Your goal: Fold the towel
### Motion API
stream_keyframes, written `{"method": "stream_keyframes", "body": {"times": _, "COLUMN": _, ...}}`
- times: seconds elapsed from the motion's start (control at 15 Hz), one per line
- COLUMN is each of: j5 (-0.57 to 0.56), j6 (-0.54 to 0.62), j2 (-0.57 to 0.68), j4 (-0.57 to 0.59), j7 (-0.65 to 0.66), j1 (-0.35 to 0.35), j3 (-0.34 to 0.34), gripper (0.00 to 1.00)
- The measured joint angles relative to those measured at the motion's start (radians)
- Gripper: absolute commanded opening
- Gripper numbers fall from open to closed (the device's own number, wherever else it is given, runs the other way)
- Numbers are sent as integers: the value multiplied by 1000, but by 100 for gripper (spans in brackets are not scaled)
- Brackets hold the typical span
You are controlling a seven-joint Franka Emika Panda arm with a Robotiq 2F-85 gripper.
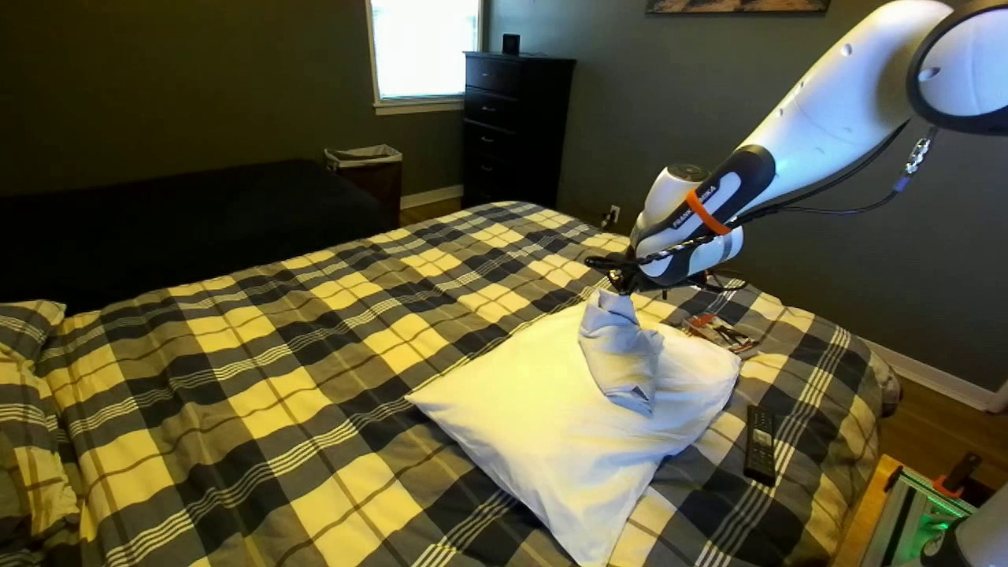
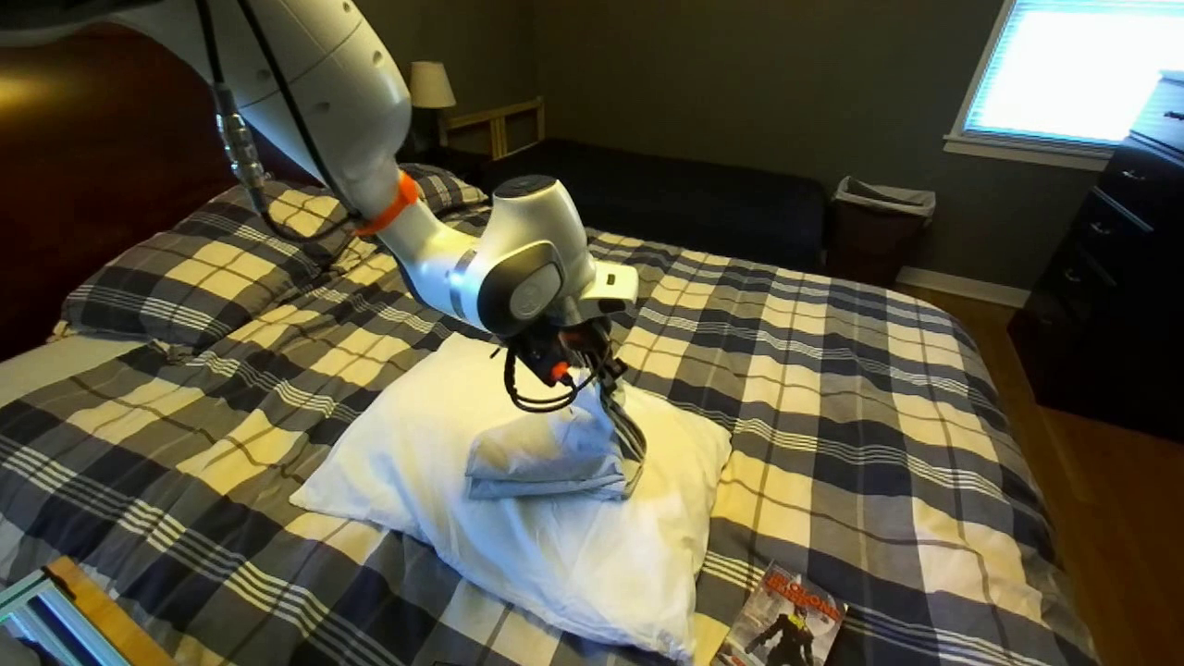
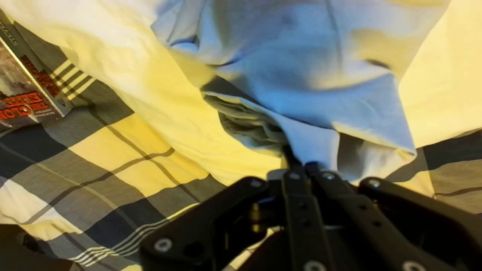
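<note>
Evidently, we have the claw [image 3: 301, 165] clamped on the upper edge of the towel [image 1: 620, 354], whose folds slope beneath it onto the white pillow [image 1: 528, 394].

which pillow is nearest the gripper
The plain white fabric pillow, beneath the black gripper; the navy and cream plaid pillows lie farther off by the brown wooden headboard.
</note>
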Motion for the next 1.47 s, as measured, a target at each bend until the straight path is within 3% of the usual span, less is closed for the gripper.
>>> {"method": "stream_keyframes", "body": {"times": 0.53, "j5": -62, "j6": 13, "j2": -156, "j4": -169, "j7": -55, "j1": 15, "j3": 3, "gripper": 2}}
{"method": "stream_keyframes", "body": {"times": 1.07, "j5": -94, "j6": 15, "j2": -189, "j4": -195, "j7": -54, "j1": 18, "j3": 3, "gripper": 1}}
{"method": "stream_keyframes", "body": {"times": 1.47, "j5": -179, "j6": 15, "j2": -189, "j4": -244, "j7": -18, "j1": 103, "j3": -7, "gripper": 1}}
